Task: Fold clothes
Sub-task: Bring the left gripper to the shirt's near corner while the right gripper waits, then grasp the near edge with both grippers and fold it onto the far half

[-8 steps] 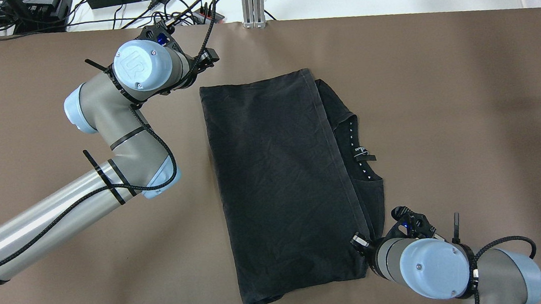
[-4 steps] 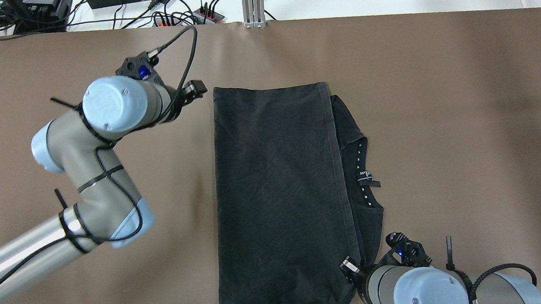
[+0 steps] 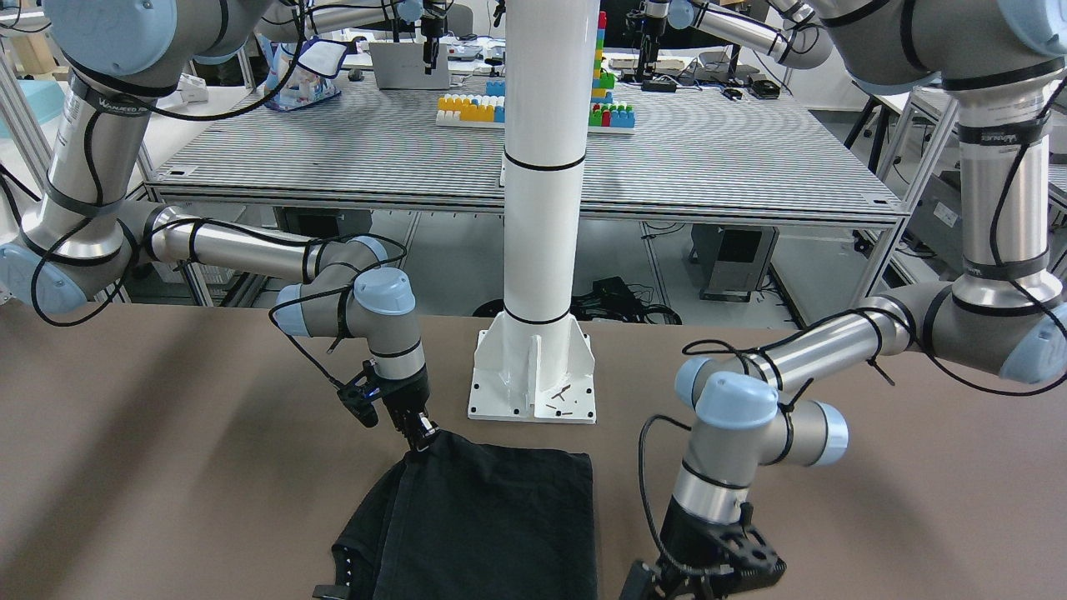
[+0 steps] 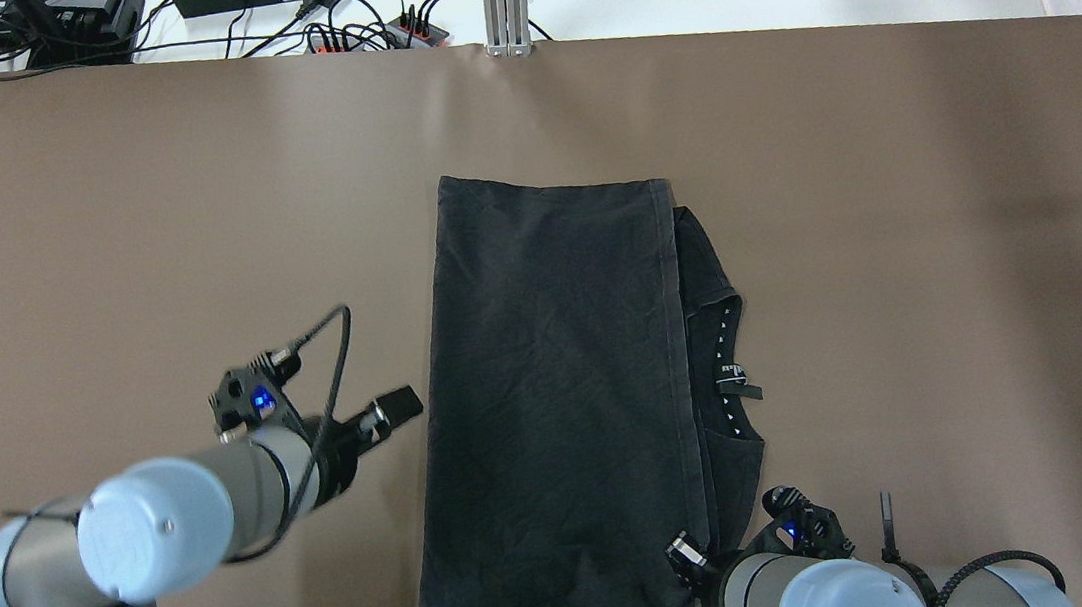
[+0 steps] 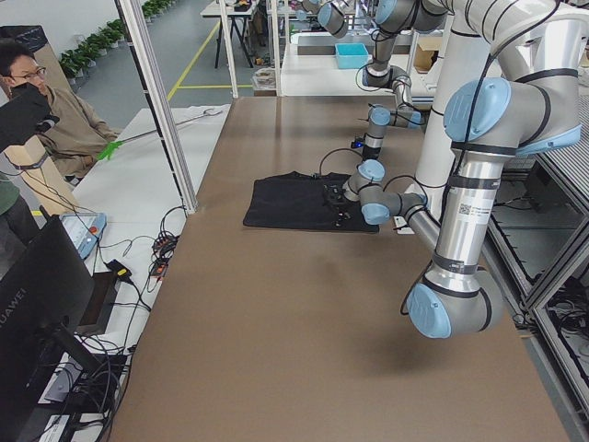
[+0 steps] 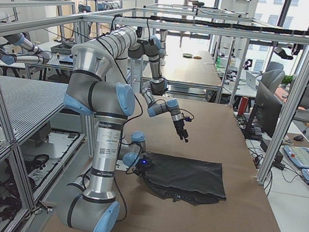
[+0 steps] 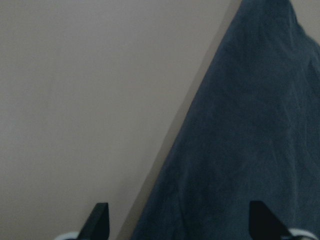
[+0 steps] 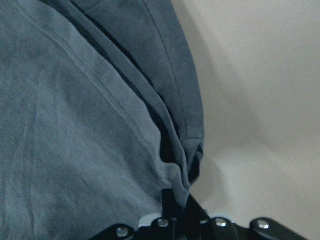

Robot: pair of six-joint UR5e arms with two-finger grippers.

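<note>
The clothes (image 4: 550, 393) are plain black — white dots line the neckline (image 4: 728, 344) — against the plain brown table (image 4: 943, 201).

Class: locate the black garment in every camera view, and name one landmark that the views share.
Front-facing: garment bottom centre.
Overhead: garment centre.
Exterior left: garment mid-table.
Exterior right: garment lower centre.
Left wrist: garment fills right side.
Right wrist: garment fills left side.
Landmark: right gripper pinching its corner.

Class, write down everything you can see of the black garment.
The black garment is thin, slightly wrinkled fabric, folded into a rough rectangle and lying flat on the brown table. A hemmed edge runs along its right side, where a labelled neckline shows beneath. The right gripper pinches its near right corner.
</note>
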